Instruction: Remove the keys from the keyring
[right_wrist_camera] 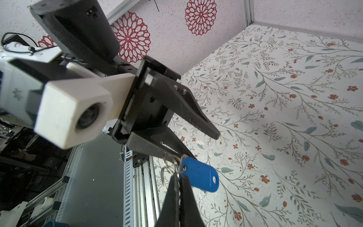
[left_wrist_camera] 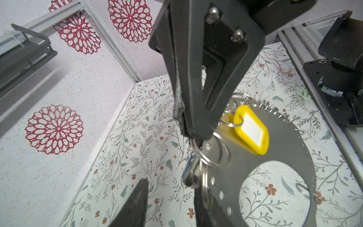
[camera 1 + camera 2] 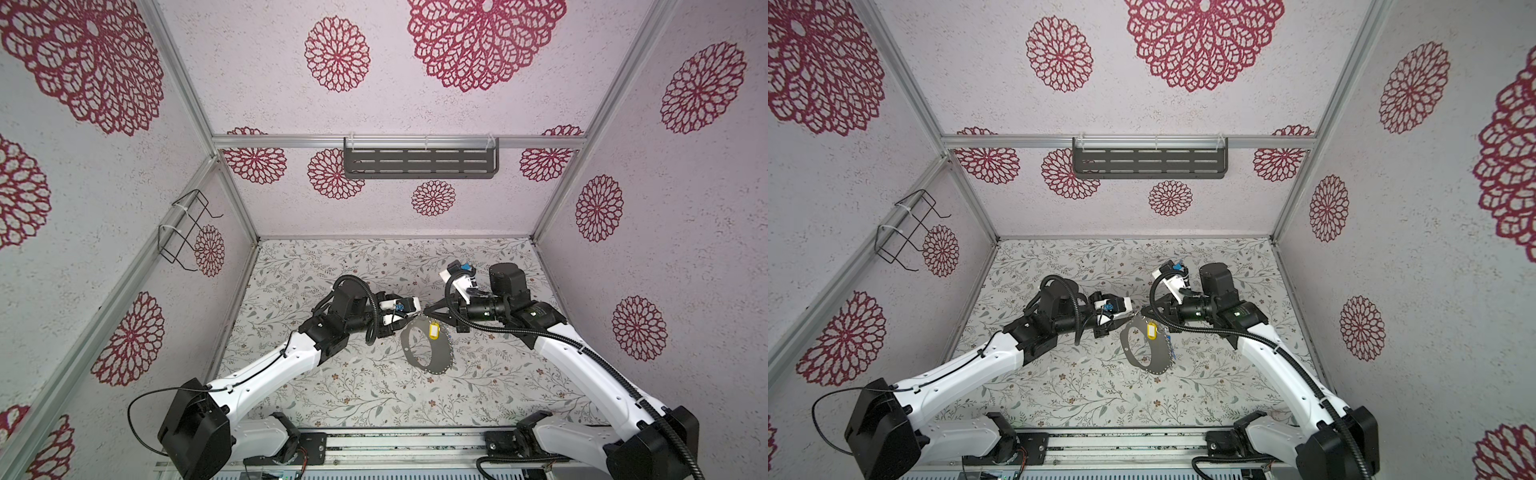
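so the right pincer [image 2: 192,134] is clamped shut on the upper edge of the keyring [image 2: 290,145], which stands tilted over the tabletop [image 3: 332,395] mid-scene. The left pincer [image 1: 203,146] is part-open, jaws either side of a blue key [image 1: 198,175] dangling from that edge. The yellow key [image 2: 251,129] lies against the keyring's face.

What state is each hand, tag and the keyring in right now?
keyring: gripped at one edge, tilted
right hand: shut on the keyring's edge
left hand: open, beside the silver loops
blue tag: hanging from the silver loops
yellow tag: attached, lying against the keyring
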Motion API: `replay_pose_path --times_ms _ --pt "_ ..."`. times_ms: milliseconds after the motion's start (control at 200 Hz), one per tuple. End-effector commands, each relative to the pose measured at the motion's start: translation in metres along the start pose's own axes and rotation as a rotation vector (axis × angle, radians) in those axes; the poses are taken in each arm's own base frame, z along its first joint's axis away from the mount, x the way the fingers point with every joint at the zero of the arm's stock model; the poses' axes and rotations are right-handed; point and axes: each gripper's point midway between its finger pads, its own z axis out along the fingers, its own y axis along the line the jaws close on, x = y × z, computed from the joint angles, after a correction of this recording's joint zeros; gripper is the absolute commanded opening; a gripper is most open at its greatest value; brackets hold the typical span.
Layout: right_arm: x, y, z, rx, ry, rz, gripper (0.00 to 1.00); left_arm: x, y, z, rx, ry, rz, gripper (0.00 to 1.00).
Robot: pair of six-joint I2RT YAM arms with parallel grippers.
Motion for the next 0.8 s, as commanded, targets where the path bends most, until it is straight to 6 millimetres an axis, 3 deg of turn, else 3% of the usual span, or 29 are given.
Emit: replay_pose_path --times_ms 0,110,315,440,796 --pt "-0.022 0.003 0.005 0.003 -0.043 -0.087 0.00 -0.060 -0.026 0.003 0.115 -0.187 0.097 0.31" --pt "-0.021 0.004 0.006 0.001 -0.042 -0.088 0.00 -0.062 -0.028 0.006 0.109 -0.188 0.117 0.22" --pt "-0.019 0.005 0.006 0.004 -0.037 -0.089 0.00 -0.064 -0.025 0.007 0.085 -0.194 0.129 0.17" --pt "-0.018 0.003 0.005 0.019 -0.032 -0.091 0.00 -0.064 -0.024 0.004 0.075 -0.194 0.131 0.00" --pt "-0.015 -0.004 0.003 0.072 -0.041 -0.093 0.00 -0.053 -0.001 -0.012 -0.097 -0.145 0.108 0.00"
